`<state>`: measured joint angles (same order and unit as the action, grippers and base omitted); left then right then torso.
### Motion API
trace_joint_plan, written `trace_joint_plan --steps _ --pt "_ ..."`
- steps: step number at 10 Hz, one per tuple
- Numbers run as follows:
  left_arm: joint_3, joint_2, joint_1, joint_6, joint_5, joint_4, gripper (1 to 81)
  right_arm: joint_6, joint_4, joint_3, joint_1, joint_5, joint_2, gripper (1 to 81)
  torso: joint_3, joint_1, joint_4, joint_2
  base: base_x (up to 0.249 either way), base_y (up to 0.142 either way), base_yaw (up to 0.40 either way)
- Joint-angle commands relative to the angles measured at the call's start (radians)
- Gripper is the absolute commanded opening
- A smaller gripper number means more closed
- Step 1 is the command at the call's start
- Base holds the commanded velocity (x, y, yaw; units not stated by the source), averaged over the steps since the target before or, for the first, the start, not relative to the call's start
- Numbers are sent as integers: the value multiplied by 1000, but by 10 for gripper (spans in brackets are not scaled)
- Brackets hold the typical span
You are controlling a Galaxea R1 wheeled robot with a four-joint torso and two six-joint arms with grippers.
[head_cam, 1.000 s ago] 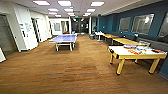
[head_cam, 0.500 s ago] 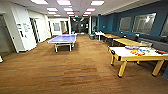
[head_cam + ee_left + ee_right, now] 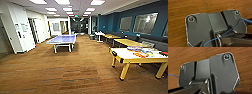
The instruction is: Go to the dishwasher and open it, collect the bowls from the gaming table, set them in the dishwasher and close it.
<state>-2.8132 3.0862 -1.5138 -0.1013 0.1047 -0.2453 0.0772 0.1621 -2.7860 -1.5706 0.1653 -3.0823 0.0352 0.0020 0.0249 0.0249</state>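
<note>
Carpet (image 3: 75, 75) in wood-brown planks spreads across the lower frame. Left of centre stands a blue ping-pong table (image 3: 62, 39). At the right edge sits the gaming table (image 3: 130, 57), its white worktop carrying blurred colourful items. Whether either claw is apart or together, I cannot tell.

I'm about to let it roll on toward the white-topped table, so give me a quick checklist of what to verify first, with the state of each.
1. Gaming table in sight, ahead on the right: ok.
2. Things on its top are bowls: cannot tell, too blurred.
3. Wood floor between robot and table free of obstacles: ok.
4. Blue ping-pong table away from the path, to the left: ok.
5. Yellow tables behind stand apart from the gaming table: ok.
6. Grippers open: cannot tell.
</note>
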Motion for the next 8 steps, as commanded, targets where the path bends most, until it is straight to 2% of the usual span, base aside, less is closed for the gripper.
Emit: trace_joint_plan --steps 1,8 --pt "-3 2 50 5 -42 8 811 -2 5 -1 48 -47 -3 811 0 0 0 0 249 0 0" --pt "-3 5 50 3 -43 18 811 -2 4 -3 56 -47 -2 811 0 0 0 0 255 0 0"
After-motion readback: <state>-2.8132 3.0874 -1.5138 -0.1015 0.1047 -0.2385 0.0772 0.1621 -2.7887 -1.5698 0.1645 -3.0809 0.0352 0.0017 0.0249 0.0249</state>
